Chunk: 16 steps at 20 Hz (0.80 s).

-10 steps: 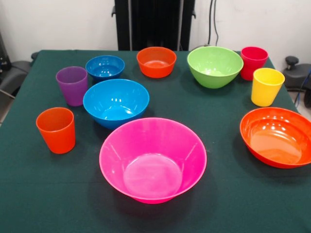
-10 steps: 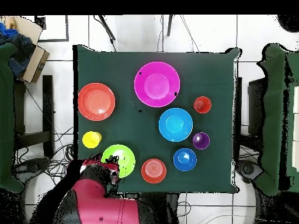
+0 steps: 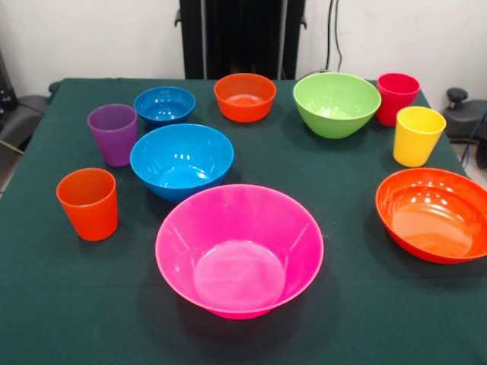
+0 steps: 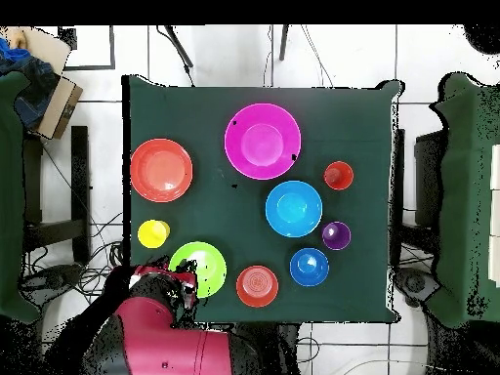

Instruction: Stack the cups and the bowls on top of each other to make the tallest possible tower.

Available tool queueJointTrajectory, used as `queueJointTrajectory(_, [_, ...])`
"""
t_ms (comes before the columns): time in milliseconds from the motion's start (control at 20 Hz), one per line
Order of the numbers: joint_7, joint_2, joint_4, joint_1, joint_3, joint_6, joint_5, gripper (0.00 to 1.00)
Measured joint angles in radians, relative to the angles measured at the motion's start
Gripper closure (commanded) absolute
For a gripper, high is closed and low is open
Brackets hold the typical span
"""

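Observation:
All cups and bowls stand apart on the green table (image 3: 358, 319). In the front view there is a large pink bowl (image 3: 240, 255), a blue bowl (image 3: 181, 160), a small blue bowl (image 3: 164, 105), a small orange bowl (image 3: 244, 96), a green bowl (image 3: 336, 104) and a large orange bowl (image 3: 434, 214). The cups are orange (image 3: 88, 203), purple (image 3: 112, 134), red (image 3: 397, 98) and yellow (image 3: 417, 135). The gripper does not show in the front view. In the overhead view the gripper (image 4: 179, 285) is at the table's robot-side edge, beside the green bowl (image 4: 200, 266).
The red arm (image 4: 161, 342) lies off the table's bottom edge in the overhead view and covers the spot where the red cup stands. Other tables stand left and right of the table. A cardboard box (image 4: 44, 83) sits at the upper left.
The arm's body has shifted slightly at the table's edge. The cups and bowls have not moved.

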Motion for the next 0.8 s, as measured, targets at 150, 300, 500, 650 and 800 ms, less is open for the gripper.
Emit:
queueJointTrajectory(150, [0.000,-0.006,-0.011,0.000,0.000,0.014,0.000,0.00])
queueJointTrajectory(300, [0.000,-0.012,-0.014,0.000,0.000,0.014,0.000,0.00])
queueJointTrajectory(500, [0.000,-0.016,-0.019,0.000,0.000,0.014,0.000,0.00])
queueJointTrajectory(650, [0.000,-0.016,-0.019,0.000,0.000,0.014,0.000,0.00])
queueJointTrajectory(800, [0.000,-0.016,-0.019,0.000,0.000,0.014,0.000,0.00])
